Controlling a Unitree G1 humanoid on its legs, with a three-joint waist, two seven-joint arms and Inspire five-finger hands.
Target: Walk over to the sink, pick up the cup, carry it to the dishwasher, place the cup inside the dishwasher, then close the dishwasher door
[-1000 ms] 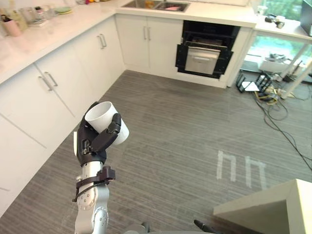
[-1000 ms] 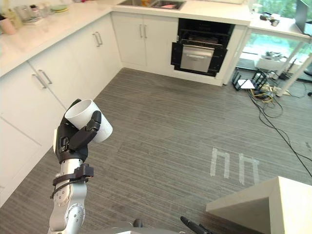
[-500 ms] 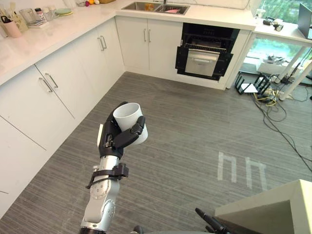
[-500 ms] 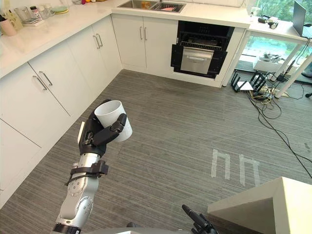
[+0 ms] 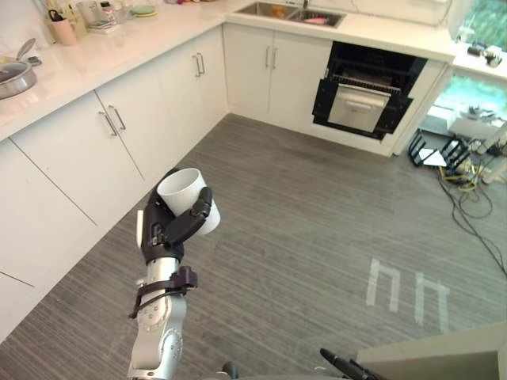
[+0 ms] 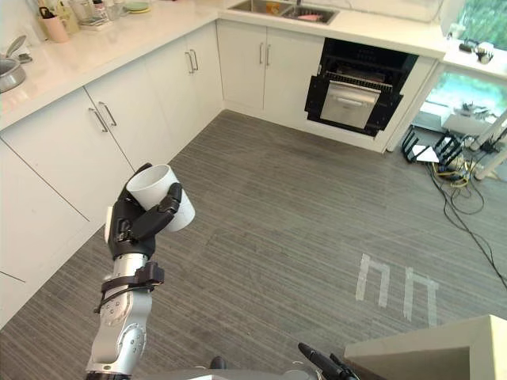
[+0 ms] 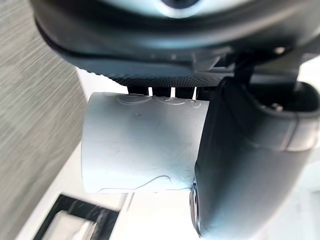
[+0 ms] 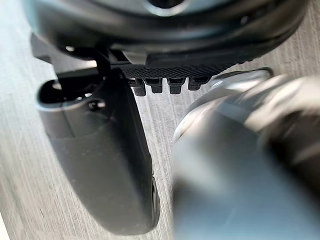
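Left hand (image 5: 164, 234) is clamped on a plain white cylindrical cup (image 5: 181, 195), fingers and thumb curled round its wall. It hangs above the grey striped floor (image 5: 317, 206)

One cup (image 5: 188, 199), one dishwasher (image 5: 360, 99), one sink (image 5: 291, 13)

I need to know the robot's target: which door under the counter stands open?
The dishwasher door, the steel panel in the black bay right of the sink, tilts open; the white cabinet doors are all shut.
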